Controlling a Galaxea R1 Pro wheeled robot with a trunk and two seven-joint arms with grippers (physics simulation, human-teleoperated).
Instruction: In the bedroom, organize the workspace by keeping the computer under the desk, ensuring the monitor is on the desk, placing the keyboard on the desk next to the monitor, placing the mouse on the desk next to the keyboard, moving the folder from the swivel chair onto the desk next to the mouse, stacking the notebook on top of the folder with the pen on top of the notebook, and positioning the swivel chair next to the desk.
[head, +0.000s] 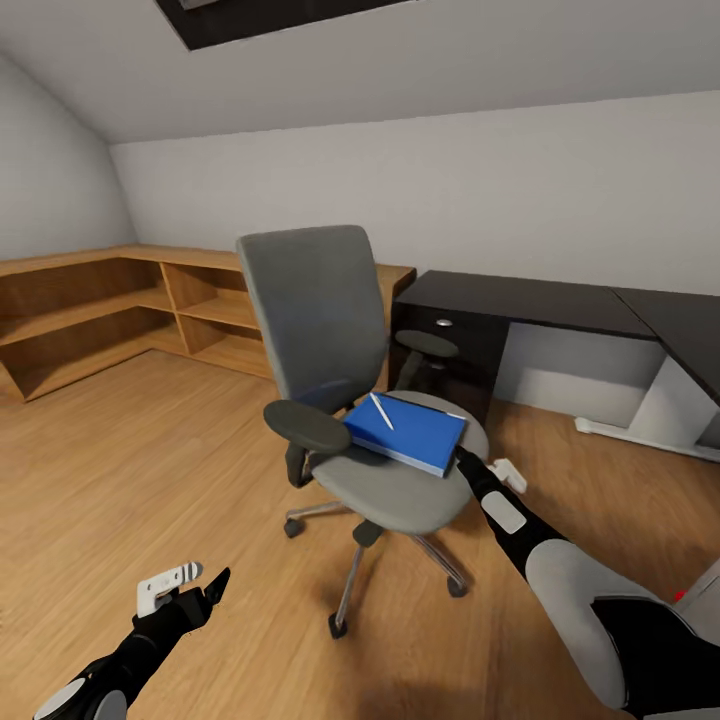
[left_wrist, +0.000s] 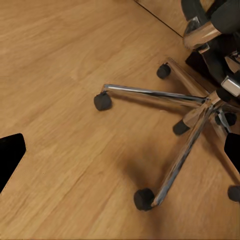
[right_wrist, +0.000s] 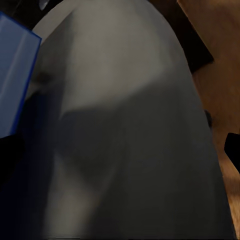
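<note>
The swivel chair (head: 345, 400) was seen standing on the light wood floor (head: 150, 480), a little apart from the black-topped desk (head: 540, 300), with its grey back turned toward the low wooden shelving (head: 110, 310) along the wall. On the grey seat the bright-blue folder (head: 410, 432) was laid flat, and the thin white pen (head: 381, 411) was rested across the folder's top near its rear corner. The notebook could not be made out separately. The right gripper (head: 468, 462) was held at the seat's front edge, just beside the folder's near corner; in the right wrist view the grey seat (right_wrist: 130, 130) was seen close up with the folder's blue edge (right_wrist: 15, 75) at one side, and whether the fingers were parted or closed could not be told. The left gripper (head: 195, 588) was held low over the floor, well apart from the chair, with its dark fingertips spread; in the left wrist view the chrome star base (left_wrist: 185, 130) and black castors (left_wrist: 102, 101) were seen between the parted finger tips, nothing being gripped.
</note>
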